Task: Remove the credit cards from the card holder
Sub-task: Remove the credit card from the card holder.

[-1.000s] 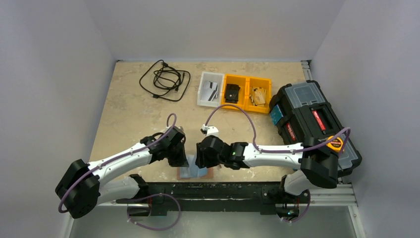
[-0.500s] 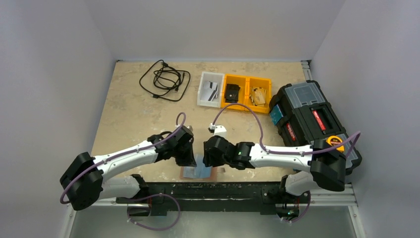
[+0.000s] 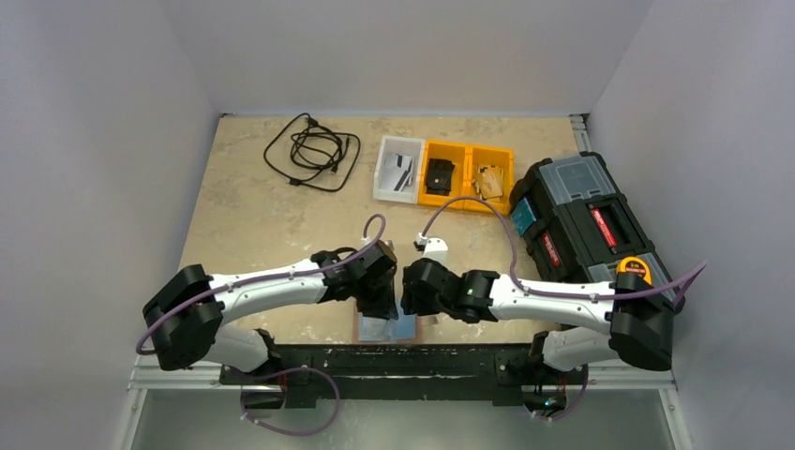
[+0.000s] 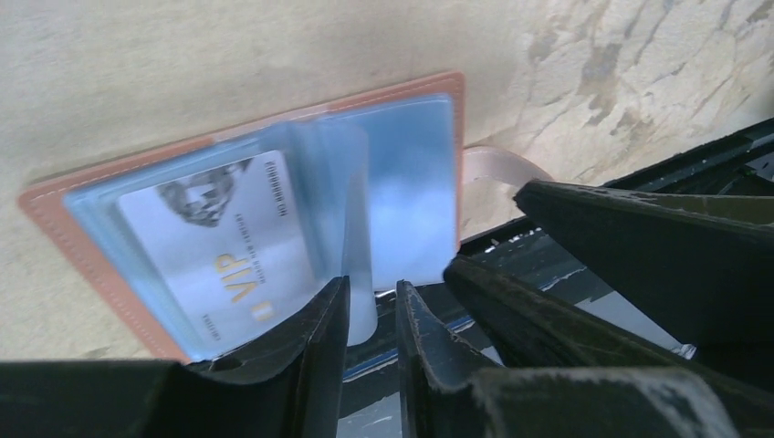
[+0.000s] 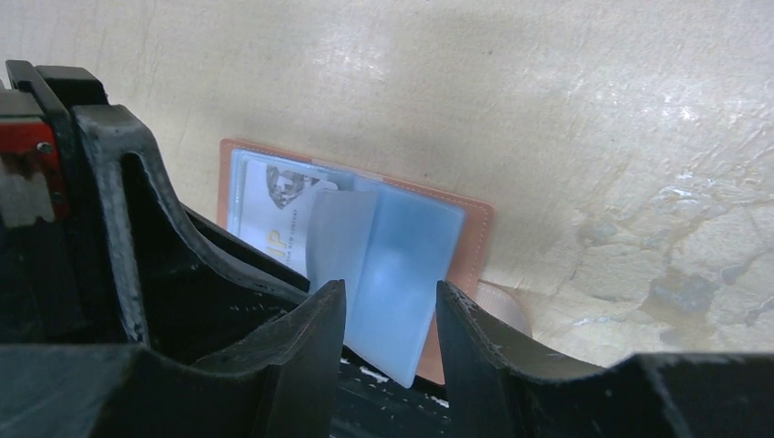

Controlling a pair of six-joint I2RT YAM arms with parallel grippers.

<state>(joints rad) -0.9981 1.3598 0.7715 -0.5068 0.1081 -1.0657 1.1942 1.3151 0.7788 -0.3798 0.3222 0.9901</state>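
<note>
The reddish-brown card holder point(image 3: 389, 328) lies open at the table's near edge, its clear sleeves facing up. A grey-silver "VIP" credit card point(image 4: 219, 246) sits in its left sleeve and also shows in the right wrist view point(image 5: 265, 210). An empty light blue sleeve point(image 4: 411, 192) lies on the right half point(image 5: 402, 274). A clear sleeve page stands up between them. My left gripper point(image 3: 380, 295) hovers over the holder's near edge, jaws narrowly open with that page's corner between them point(image 4: 370, 287). My right gripper point(image 3: 411, 292) is open, its tips on either side of the light blue sleeve point(image 5: 391, 292).
The holder's pink strap tab point(image 5: 502, 306) lies on the table at the holder's right side. Far off are a coiled black cable point(image 3: 312, 150), a white tray point(image 3: 397, 169), yellow trays point(image 3: 467, 173) and a black toolbox point(image 3: 586, 225) at the right with a yellow tape measure point(image 3: 637, 270).
Both arms have moved to the right and drawn closer together over the card holder. The holder itself has shifted a little to the right.
</note>
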